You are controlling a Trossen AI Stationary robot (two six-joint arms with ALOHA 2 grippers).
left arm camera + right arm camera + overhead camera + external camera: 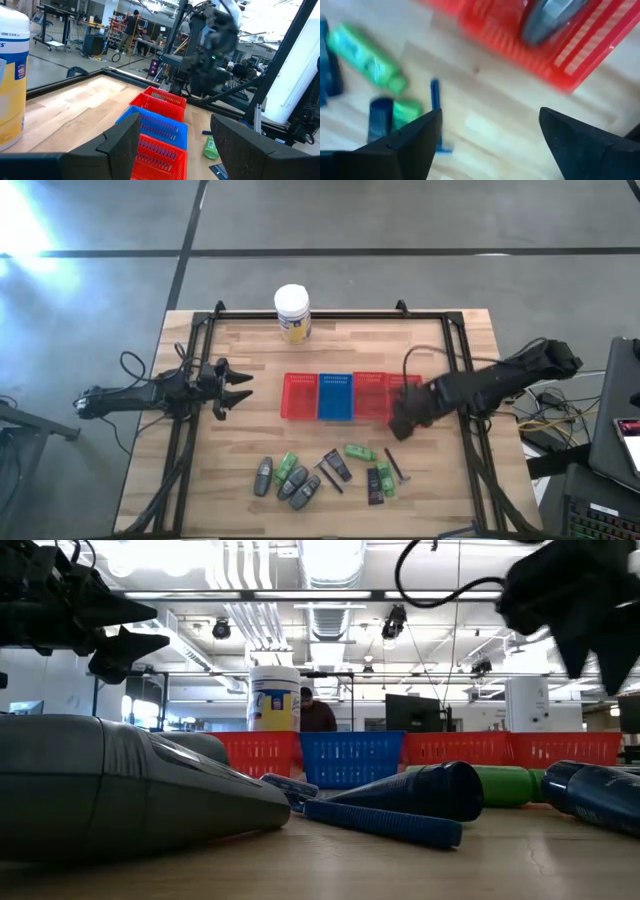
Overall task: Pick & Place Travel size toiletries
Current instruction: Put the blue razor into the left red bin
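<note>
Over the rightmost red basket [404,394], right hand [404,423] hovers, fingers apart, empty; grey bottle [554,20] inside basket. Toiletries [325,473] scattered near bench [250,355] front edge. Left hand [232,389] apart, waiting left.

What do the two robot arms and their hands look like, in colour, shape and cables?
Both arms are dark, nearly black, and jointed. The left hand has two pointed, wedge-shaped fingers. The right hand has similar dark fingers. A thin black cable loops above each arm.
</note>
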